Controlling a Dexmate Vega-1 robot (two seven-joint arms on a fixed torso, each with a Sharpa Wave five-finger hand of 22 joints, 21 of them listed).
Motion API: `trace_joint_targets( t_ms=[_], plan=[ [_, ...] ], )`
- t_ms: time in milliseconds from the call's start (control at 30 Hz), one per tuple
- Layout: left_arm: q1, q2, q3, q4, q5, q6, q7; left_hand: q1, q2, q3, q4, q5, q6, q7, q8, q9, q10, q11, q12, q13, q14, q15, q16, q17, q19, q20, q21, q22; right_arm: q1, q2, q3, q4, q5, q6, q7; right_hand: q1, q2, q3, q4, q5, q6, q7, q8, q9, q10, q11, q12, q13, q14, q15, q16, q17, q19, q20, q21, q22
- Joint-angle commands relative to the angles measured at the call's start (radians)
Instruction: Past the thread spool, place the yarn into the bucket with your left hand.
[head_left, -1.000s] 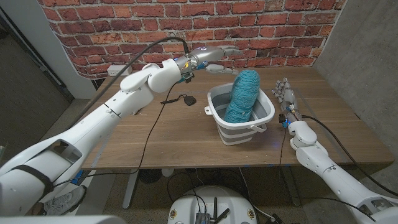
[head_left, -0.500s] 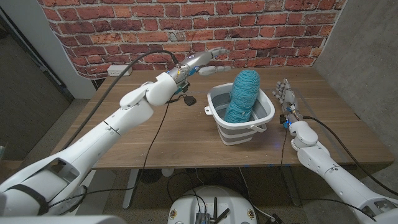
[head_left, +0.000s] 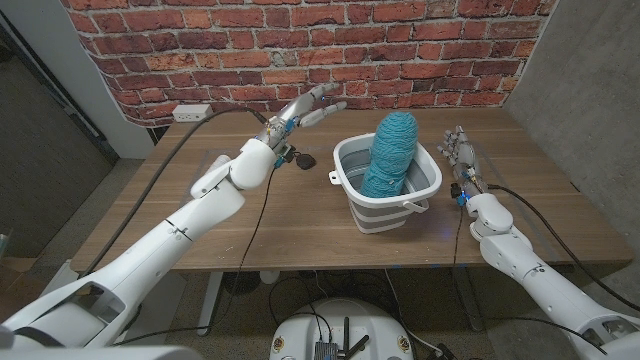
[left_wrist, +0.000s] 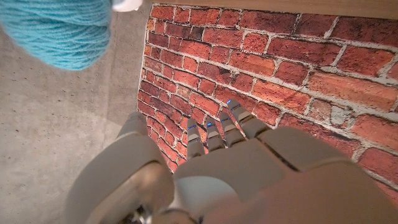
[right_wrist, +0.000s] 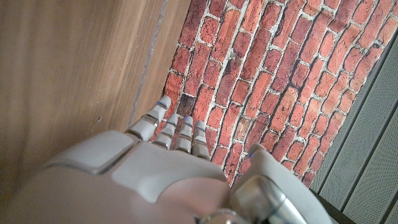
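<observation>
I am seeing my left hand (head_left: 308, 106) hanging above the far part of the surface (head_left: 300, 215) with its fingers (head_left: 330, 92) spread apart and stretched toward the brick wall (head_left: 300, 45), holding nothing; in the left wrist view the same hand (left_wrist: 217, 168) is pointing its fingertips at the bricks, with a patch of the yarn (left_wrist: 59, 28) showing at the edge of that picture; from the hand, the bucket (head_left: 388, 185) is sitting toward four o'clock in the head view, near but clearly apart; the yarn (head_left: 388, 152), a tall turquoise skein, is standing upright inside the bucket and rising above its rim, leaning slightly toward the far wall of the bucket; the bucket is grey with a white rim and is resting on the surface a little right of centre; a small black object (head_left: 303, 159) with a thin cord is lying on the surface just below my left forearm, at about nine o'clock from the bucket; I cannot tell what it is; a dark cable (head_left: 245, 225) is trailing from the left wrist across the surface toward the near edge; my right hand (head_left: 461, 158) is held above the surface at three o'clock from the bucket, just beside it, fingers straight and holding nothing; the right wrist view is showing that hand (right_wrist: 155, 168) with fingers extended along the wooden surface toward the bricks.
</observation>
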Motion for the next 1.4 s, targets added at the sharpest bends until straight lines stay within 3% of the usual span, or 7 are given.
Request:
trace_joint_targets(
  t_ms=[33,733,1100,1400],
  plan=[
    [0.091,-0.036,-0.054,0.052,-0.179,-0.027,0.104,-0.015,0.001,0.005,0.004,0.000,0.000,-0.011,-0.002,-0.001,-0.011,-0.005,-0.003,-0.001,-0.010,-0.005,-0.002,0.003,-0.011,-0.069,-0.004,0.003,0.010,-0.018,-0.003,-0.007,0.008,-0.029,0.020,-0.005,0.047,0.007,0.001,-0.001,0.001,0.001,0.004,0.003,0.004,0.004,0.006,0.002,0.000,-0.011,0.002,0.001,0.004,-0.007,0.006,0.002],
    [0.200,-0.062,-0.094,0.085,-0.377,-0.096,0.182,-0.033,0.007,0.008,0.004,0.001,-0.002,-0.009,-0.004,-0.002,-0.011,-0.023,-0.001,-0.002,-0.017,-0.016,-0.001,0.002,-0.022,-0.080,-0.004,0.003,0.028,-0.025,-0.013,0.024,0.019,-0.021,0.079,-0.006,0.045,0.009,0.001,-0.002,-0.005,0.002,0.001,0.003,0.005,0.005,0.005,0.001,0.000,-0.017,0.002,0.000,0.006,-0.017,0.005,0.001],
    [0.196,-0.099,-0.092,0.180,-0.462,-0.200,0.162,-0.037,0.013,0.013,0.001,0.002,0.000,-0.004,-0.003,-0.002,-0.008,-0.028,0.000,-0.002,-0.016,-0.023,0.000,0.002,-0.023,-0.085,-0.003,0.003,-0.003,-0.048,-0.003,-0.041,0.022,-0.046,0.056,-0.008,0.045,0.009,0.001,-0.003,-0.018,0.006,-0.003,0.003,0.007,0.007,0.005,0.001,0.000,-0.014,0.001,-0.001,0.004,-0.017,0.004,0.001],
    [0.181,-0.113,-0.079,0.243,-0.488,-0.235,0.148,-0.039,0.019,0.018,-0.002,0.003,0.005,0.000,-0.001,-0.002,-0.007,-0.030,0.001,-0.002,-0.012,-0.026,0.002,0.001,-0.018,-0.090,0.000,0.003,-0.025,-0.057,-0.006,-0.095,0.030,-0.086,0.045,-0.010,0.044,0.008,0.003,-0.004,-0.023,0.010,-0.003,0.003,0.009,0.009,0.006,0.001,0.006,-0.015,0.004,-0.001,0.004,-0.016,0.004,0.001]
  ],
)
